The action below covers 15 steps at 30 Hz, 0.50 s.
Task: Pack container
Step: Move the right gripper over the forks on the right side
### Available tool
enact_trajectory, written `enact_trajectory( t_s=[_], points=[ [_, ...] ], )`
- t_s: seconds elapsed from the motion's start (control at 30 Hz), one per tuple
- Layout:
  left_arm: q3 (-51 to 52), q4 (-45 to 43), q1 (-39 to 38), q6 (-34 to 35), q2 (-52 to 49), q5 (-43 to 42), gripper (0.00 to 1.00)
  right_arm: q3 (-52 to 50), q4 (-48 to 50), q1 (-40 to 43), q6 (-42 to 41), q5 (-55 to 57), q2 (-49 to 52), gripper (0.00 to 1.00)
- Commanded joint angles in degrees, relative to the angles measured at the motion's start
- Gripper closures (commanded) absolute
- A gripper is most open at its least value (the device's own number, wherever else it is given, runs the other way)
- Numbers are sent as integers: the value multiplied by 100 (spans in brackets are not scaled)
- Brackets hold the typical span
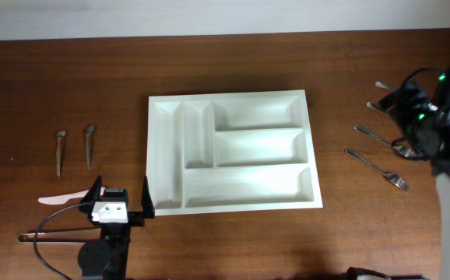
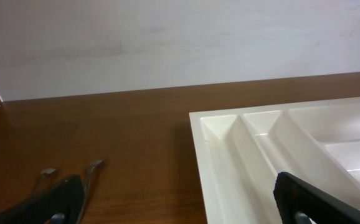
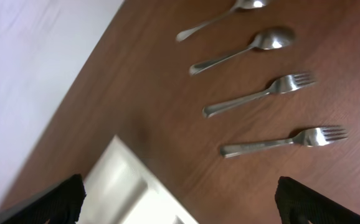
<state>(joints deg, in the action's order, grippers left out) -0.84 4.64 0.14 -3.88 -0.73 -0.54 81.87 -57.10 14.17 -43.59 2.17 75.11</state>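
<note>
The container, a large white cutlery tray point(image 1: 229, 96), lies in the middle of the table with all five compartments empty. My left gripper point(image 1: 121, 204) is open and empty just off the tray's front left corner. The left wrist view shows its fingers point(image 2: 180, 211) astride the tray's left edge point(image 2: 230, 162). My right gripper point(image 1: 409, 117) hovers over the cutlery to the right of the tray. It is open and empty in the right wrist view point(image 3: 180, 202), with a tray corner point(image 3: 124, 180) below it.
Two spoons point(image 3: 242, 50) and two forks point(image 3: 279, 140) lie in a row right of the tray; a fork point(image 1: 377, 169) shows overhead. Two small metal pieces point(image 1: 75, 146), a pink utensil point(image 1: 61, 198) and a long dark tool point(image 1: 54, 233) lie at the left.
</note>
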Motion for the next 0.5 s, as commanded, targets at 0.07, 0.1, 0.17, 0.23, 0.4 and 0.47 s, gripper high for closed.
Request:
enact_trajectory(
  t_s=[0.07,0.1,0.17,0.23,0.4,0.47],
  points=[
    [35,9,28,-111,39,39,1,122,-57,426,-605,-271,623,1],
    [35,9,28,-111,39,39,1,118,-79,461,-551,-186,763,1],
    [35,9,28,-111,39,39,1,118,-153,505,-562,-90,1021,1],
    [35,9,28,-111,39,39,1,118,-378,557,-1029,-50,1296,1],
    [35,9,28,-111,39,39,1,118,-1233,754,-2918,-24,2033,1],
    [35,9,28,-111,39,39,1,118,-1279,811,-3069,-20,2282,1]
  ],
)
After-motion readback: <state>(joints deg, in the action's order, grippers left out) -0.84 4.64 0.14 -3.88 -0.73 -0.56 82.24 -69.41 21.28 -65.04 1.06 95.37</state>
